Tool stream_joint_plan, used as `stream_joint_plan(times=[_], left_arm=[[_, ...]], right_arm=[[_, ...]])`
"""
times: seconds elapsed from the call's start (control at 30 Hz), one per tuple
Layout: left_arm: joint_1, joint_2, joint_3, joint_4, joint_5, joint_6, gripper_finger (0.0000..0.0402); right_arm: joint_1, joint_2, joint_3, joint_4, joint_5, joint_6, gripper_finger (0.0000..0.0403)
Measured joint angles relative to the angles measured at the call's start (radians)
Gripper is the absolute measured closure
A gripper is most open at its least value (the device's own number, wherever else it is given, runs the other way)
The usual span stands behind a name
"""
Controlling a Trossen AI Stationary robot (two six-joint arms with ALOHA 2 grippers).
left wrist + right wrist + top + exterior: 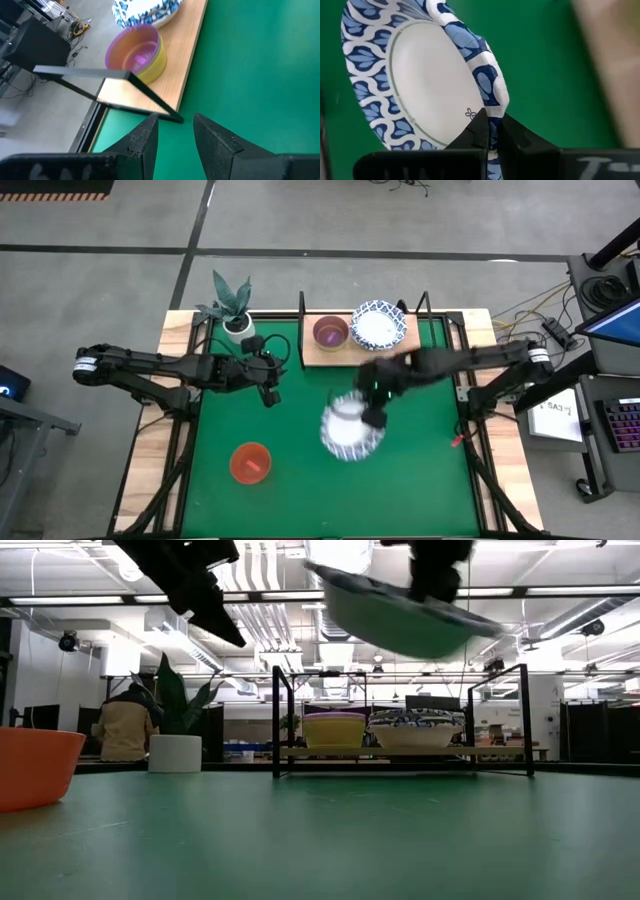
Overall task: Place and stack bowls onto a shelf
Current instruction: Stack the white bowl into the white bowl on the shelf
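My right gripper point(366, 416) is shut on a white bowl with a blue patterned rim point(350, 430), held above the green mat; it also shows in the right wrist view point(420, 75) and high in the low view point(400, 610). On the wooden shelf point(330, 356) at the far edge sit a purple bowl nested in a yellow one point(330, 332) and another white-and-blue bowl point(378, 325). A red-orange bowl point(250, 462) rests on the mat at the near left. My left gripper point(270, 393) is open and empty above the mat, left of the shelf. My right gripper pinches the bowl's rim point(492, 112) between its two fingers, one finger inside the bowl and one outside. The rim is bent in where the fingers close. The bowl is lifted clear of the mat and tilted, as the low view shows.
A small white pot with a green plant point(232, 305) stands at the far left corner. The shelf's black uprights point(277, 720) stand at its corners. The green mat point(420, 470) lies bare at the near right.
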Motion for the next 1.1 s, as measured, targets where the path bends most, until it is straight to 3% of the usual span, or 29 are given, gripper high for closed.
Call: stream_joint_plan(times=[0.27,0.67,0.83,1.1], left_arm=[[0.000,0.000,-0.003,-0.066,0.000,-0.004,0.0294],[0.000,-0.001,-0.005,-0.082,0.000,-0.004,0.0294],[0.000,-0.001,-0.005,-0.081,0.001,-0.005,0.0294],[0.000,-0.001,-0.005,-0.081,0.001,-0.007,0.0294]], right_arm=[[-0.302,0.006,0.250,-0.164,0.011,0.054,0.0394],[-0.782,0.016,0.298,-0.278,-0.030,-0.033,0.0394],[-0.857,0.064,0.298,-0.277,-0.049,-0.090,0.0394],[-0.874,0.204,0.296,-0.241,-0.035,-0.139,0.0394]])
